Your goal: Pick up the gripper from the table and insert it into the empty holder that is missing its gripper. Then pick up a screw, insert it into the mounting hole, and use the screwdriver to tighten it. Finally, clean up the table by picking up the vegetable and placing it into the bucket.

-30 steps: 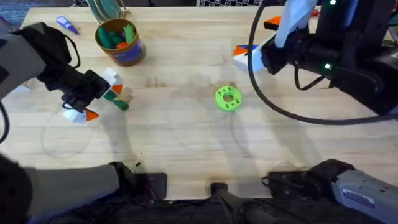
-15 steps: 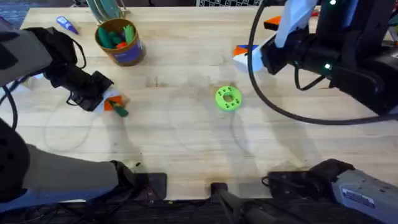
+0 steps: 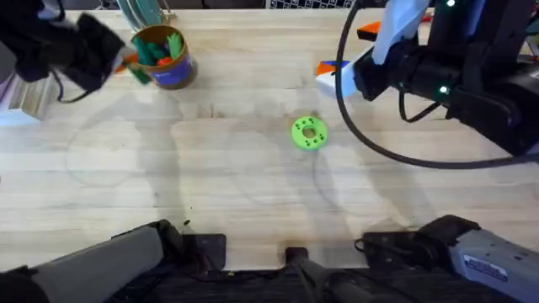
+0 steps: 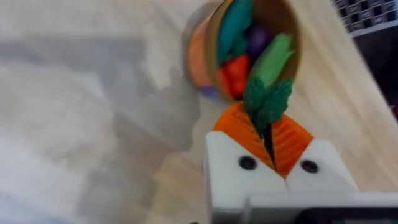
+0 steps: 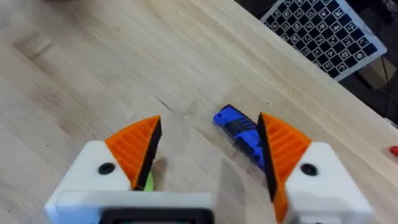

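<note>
My left gripper (image 3: 126,63) is raised at the back left, right beside the orange-gold bucket (image 3: 164,57). In the left wrist view its orange pads (image 4: 292,140) are shut on the dark-green vegetable (image 4: 267,99), which hangs at the bucket's (image 4: 199,53) open rim. Several toy vegetables lie inside. My right gripper (image 3: 330,76) hovers at the back right, and in the right wrist view it (image 5: 208,149) is open over bare wood. A short blue object (image 5: 239,132) lies on the table beyond its fingers; I cannot tell whether it is the screwdriver.
A bright green round disc (image 3: 309,133) with holes lies mid-table, in front of the right gripper. A black cable (image 3: 370,143) loops from the right arm over the table. A checkerboard sheet (image 5: 323,31) lies past the far edge.
The left arm has lifted the vegetable off the table at the left and carried it back to the bucket. The right arm has not moved.
</note>
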`<state>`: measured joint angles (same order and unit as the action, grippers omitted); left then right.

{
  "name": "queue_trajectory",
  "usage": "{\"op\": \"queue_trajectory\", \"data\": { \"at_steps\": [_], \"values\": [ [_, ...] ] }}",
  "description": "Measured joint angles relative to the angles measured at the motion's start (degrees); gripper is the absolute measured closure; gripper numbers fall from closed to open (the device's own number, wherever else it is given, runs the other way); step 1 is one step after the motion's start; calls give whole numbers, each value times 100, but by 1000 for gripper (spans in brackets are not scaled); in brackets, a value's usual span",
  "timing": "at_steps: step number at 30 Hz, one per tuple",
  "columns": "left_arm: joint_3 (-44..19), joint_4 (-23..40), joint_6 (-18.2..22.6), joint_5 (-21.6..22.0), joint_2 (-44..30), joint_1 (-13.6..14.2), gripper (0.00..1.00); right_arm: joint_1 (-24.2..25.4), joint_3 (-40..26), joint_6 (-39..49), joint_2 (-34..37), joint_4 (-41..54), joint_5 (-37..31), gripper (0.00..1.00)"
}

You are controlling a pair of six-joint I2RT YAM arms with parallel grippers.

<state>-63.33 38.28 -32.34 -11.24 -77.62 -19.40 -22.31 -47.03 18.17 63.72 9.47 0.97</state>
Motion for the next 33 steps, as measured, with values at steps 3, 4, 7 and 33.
{"op": "queue_trajectory", "data": {
  "at_steps": [3,4,7,33],
  "values": [
    [0,-707,-1,-26,-158,155,981,0,0,-6,0,-1,1,80],
    [0,-920,-2,-35,-261,209,981,0,0,-19,1,0,1,80],
    [0,-1410,70,-38,-612,382,981,0,0,-22,0,0,1,80],
    [-48,-1767,1415,-766,-582,672,16,0,-129,-890,-378,1079,1,79]
  ]
}}
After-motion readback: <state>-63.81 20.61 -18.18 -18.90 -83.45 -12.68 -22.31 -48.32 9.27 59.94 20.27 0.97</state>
